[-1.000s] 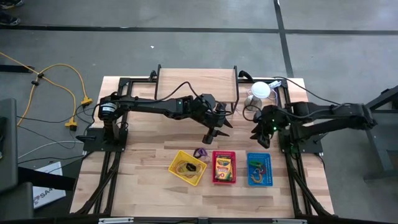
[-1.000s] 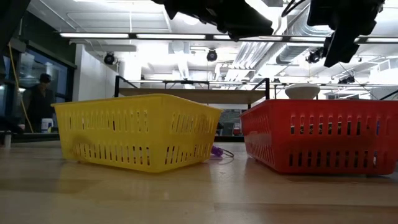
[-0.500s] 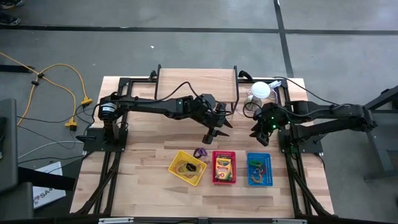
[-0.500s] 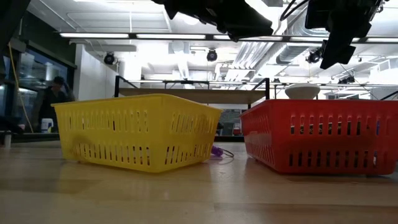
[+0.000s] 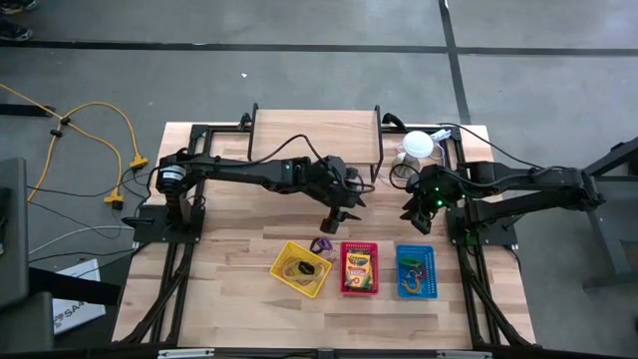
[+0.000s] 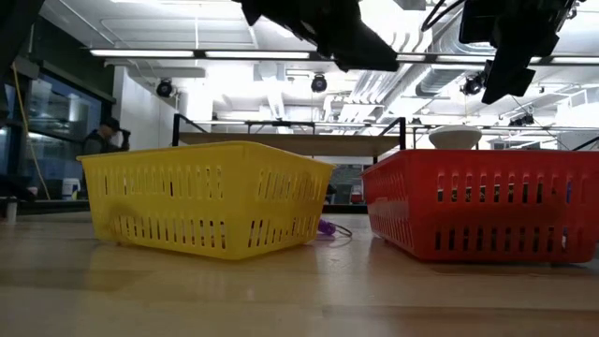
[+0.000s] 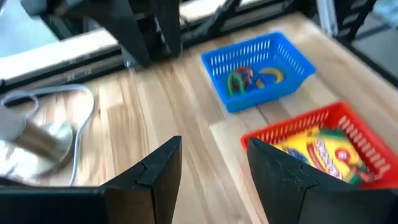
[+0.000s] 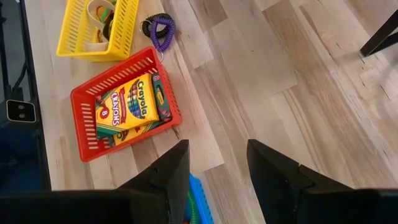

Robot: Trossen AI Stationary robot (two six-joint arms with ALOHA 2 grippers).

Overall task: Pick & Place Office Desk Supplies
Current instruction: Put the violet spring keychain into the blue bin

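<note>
Left claw (image 5: 342, 213) hangs above the surface (image 5: 229, 249), fingers apart, holding nothing. Purple coiled ring (image 5: 320, 244) lies on the wood just below it, between yellow basket (image 5: 301, 268) and red basket (image 5: 359, 267). Crayon box (image 8: 127, 106) sits in the red basket. Right claw (image 5: 420, 218) hovers open above the blue basket (image 5: 415, 270), empty.
</note>
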